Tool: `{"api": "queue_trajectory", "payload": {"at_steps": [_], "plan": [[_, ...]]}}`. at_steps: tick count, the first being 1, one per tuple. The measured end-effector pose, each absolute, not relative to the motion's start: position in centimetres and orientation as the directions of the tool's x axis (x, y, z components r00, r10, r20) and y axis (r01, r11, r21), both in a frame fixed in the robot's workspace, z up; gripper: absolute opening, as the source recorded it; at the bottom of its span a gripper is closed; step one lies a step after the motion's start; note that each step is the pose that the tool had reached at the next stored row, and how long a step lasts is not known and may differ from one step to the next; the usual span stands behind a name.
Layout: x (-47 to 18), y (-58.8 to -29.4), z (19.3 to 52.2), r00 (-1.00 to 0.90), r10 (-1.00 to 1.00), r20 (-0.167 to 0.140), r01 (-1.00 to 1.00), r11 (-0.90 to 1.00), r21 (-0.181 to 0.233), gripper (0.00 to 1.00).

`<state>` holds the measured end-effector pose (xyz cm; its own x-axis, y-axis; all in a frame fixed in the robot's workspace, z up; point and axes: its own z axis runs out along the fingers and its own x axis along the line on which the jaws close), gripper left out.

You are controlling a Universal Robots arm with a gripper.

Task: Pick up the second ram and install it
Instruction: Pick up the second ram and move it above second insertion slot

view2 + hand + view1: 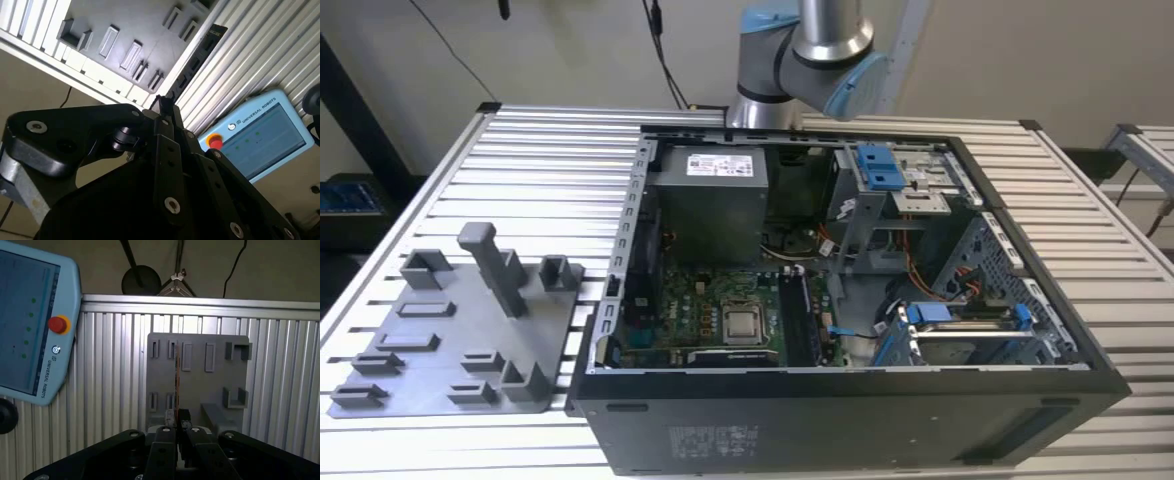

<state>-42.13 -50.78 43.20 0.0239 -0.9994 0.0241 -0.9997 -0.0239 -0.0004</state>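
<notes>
Exterior view high up, looking down into the open computer case [854,290], grey holder plate [454,340] at the exterior view's left, both wrist views close behind the gripper [177,416] [164,101], facing that same plate [200,385] [135,25], first wrist view edge-on to the pinched second ram [176,375]

Soft, even light lies on the slatted table [454,150], and its slats shine pale. The inside of the open computer case [854,410] is fairly well lit. In both wrist views my gripper [177,416] [164,102] is nearly a black silhouette. In the second wrist view, slats at the table's edge glare white. The second ram [176,375], clamped edge-on between my fingers, catches a thin orange-brown glint against the dull grey holder plate [210,390].
</notes>
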Motion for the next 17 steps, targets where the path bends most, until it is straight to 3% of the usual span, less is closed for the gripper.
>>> {"api": "queue_trajectory", "payload": {"at_steps": [17], "plan": [[-41.0,-50.8,43.2,0.024,-0.999,0.024,-1.0,-0.024,0.0,0.14]]}}
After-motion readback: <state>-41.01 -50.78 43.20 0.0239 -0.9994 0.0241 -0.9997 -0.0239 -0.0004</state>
